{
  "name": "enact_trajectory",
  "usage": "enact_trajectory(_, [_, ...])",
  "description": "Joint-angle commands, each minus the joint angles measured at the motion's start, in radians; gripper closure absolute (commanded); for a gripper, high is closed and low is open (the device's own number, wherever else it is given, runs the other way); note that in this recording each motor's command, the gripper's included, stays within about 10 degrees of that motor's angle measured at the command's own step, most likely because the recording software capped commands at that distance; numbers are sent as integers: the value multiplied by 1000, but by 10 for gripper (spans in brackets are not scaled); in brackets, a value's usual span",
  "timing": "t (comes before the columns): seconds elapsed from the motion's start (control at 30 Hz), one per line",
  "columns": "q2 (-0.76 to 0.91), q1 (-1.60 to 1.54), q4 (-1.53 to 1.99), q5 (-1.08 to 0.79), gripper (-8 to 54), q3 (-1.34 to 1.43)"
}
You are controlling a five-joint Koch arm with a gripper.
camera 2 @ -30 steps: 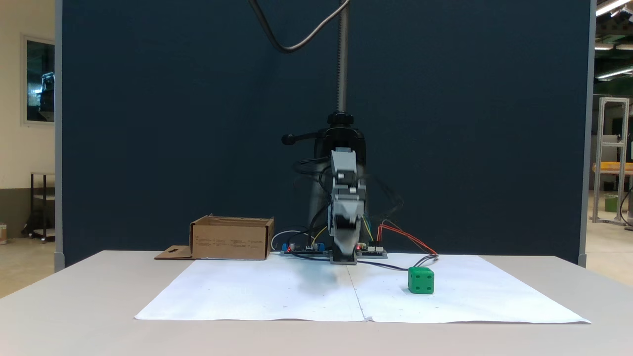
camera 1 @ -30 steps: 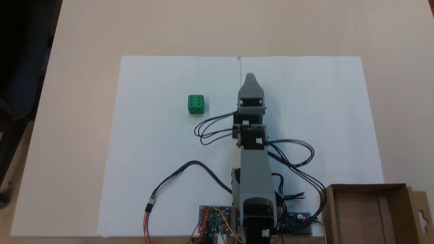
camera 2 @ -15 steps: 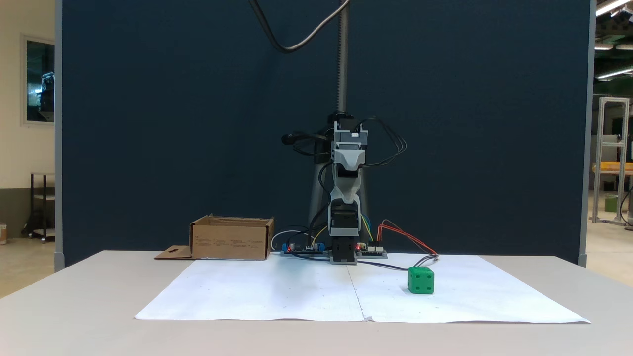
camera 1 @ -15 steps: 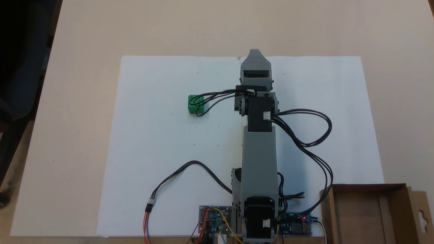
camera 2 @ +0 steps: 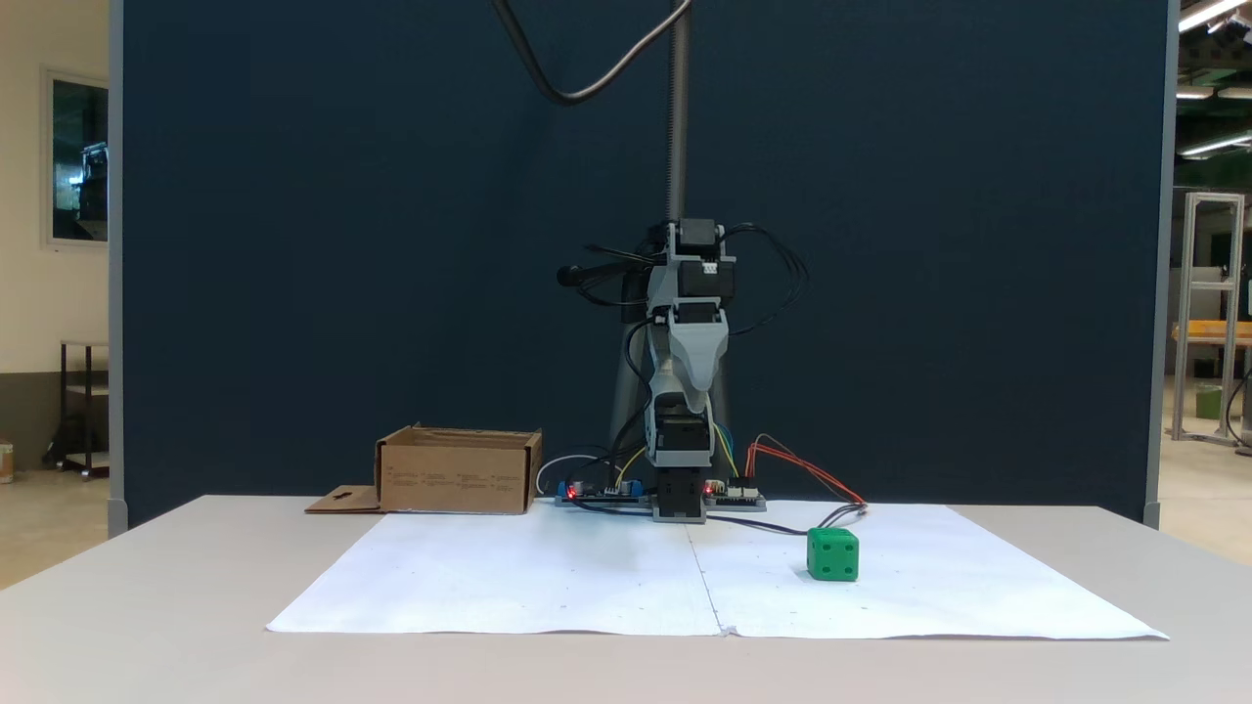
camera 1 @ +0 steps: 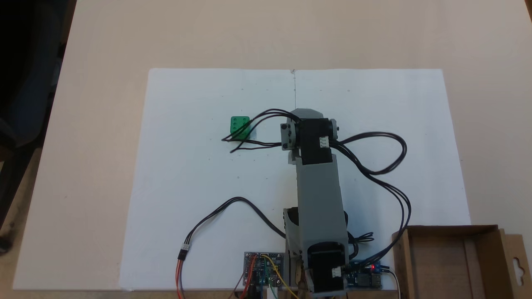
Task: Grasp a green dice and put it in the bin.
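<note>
Since half a second ago the arm has risen a little, jaw state untellable, leaving the green dice (camera 1: 240,127) unheld at centre-left, the bin (camera 1: 482,230) at lower right empty.

the green dice (camera 1: 240,126) is a small bright green cube with rounded edges, sitting flat left of centre in the top-down fixed view, six pips up, thin black wires crossing over it. in the front fixed view (camera 2: 832,554) it sits right of centre. the bin (camera 1: 453,261), an open low-walled brown cardboard box, fills the lower right corner; from the front (camera 2: 458,471) it sits left of centre.
</note>
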Motion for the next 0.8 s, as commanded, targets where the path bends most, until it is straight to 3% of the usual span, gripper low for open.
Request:
enact_trajectory(0.0, [17,-51,66,130,40,-51])
enact_trajectory(0.23, [-58,-110,52,247,40,-137])
enact_trajectory(0.77, [-416,-482,38,506,39,-512])
